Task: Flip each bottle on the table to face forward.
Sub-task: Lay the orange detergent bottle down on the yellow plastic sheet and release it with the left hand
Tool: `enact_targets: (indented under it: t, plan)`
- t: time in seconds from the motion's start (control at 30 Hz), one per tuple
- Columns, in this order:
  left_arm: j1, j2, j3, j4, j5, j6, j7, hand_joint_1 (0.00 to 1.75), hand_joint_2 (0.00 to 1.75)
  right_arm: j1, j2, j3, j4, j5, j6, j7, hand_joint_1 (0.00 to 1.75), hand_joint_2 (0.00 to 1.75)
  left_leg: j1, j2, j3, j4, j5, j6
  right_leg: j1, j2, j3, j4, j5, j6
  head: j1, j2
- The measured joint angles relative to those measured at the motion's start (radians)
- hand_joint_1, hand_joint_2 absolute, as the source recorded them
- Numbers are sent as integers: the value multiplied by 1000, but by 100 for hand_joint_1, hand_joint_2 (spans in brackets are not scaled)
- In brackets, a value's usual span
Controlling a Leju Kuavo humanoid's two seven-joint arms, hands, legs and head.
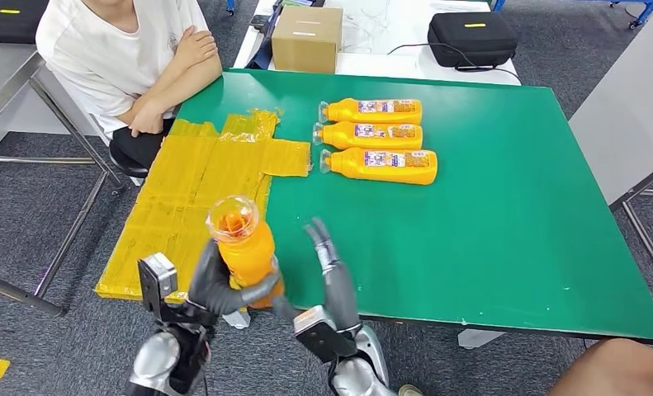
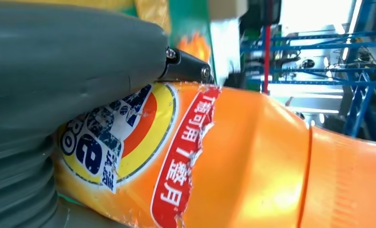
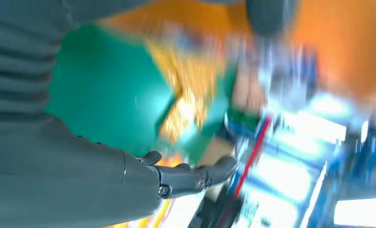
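You've got the left hand wrapped round an orange bottle, held upright-ish over the near-left part of the green table, cap end up toward the head cam. The clear cap shows orange inside. Fingers curl across the bottle's lower body; the bottle's base sits about at the table's near edge, above where the yellow taped patch meets bare green. In the left wrist view the bottle's label fills the frame just past the thumb: red, yellow and blue print w/ a torn red strip.

Your right hand is just beside the bottle on its right, not touching it, fingers stretched out and apart, holding nothing. Right wrist view is badly blurred; you can make out the fingers extended over green table and an orange smear, no more.

Three more orange bottles lie on their sides in a tight row at mid-table, caps pointing left, labels up: far one, middle one, near one. They sit side by side, touching or nearly so, well apart from both hands.

A person sits at the far-left corner, arms folded by the table edge. Behind the table: a cardboard box and a black case on a white surface. Grey carpet floor around.
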Motion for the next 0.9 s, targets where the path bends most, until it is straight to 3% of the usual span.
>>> enact_targets:
  t: [0.17,0.27,0.53,0.7,0.9]
  plan:
    - [-35,43,45,-25,71,-83,23,175,175,32,-7,-44,-68,-72,-154,-4,0,0,0,0,0,0,0,0,0,0,0,0,0,0,0,0]
    - [-66,64,70,-28,107,-110,36,175,175,51,-3,-90,-89,-37,-172,-4,0,0,0,0,0,0,0,0,0,0,0,0,0,0,0,0]
    - [-142,103,76,-21,-127,34,4,175,175,79,9,-180,-133,-24,-173,-4,0,0,0,0,0,0,0,0,0,0,0,0,0,0,0,0]
    - [-231,128,49,68,-619,282,12,175,175,69,1,-138,-149,-147,-173,-4,0,0,0,0,0,0,1,0,0,0,0,0,0,0,0,0]
    - [-318,145,32,205,-728,315,18,175,175,54,-13,-65,-162,-184,-173,-5,0,0,0,0,0,0,2,-1,0,0,0,1,1,0,0,0]
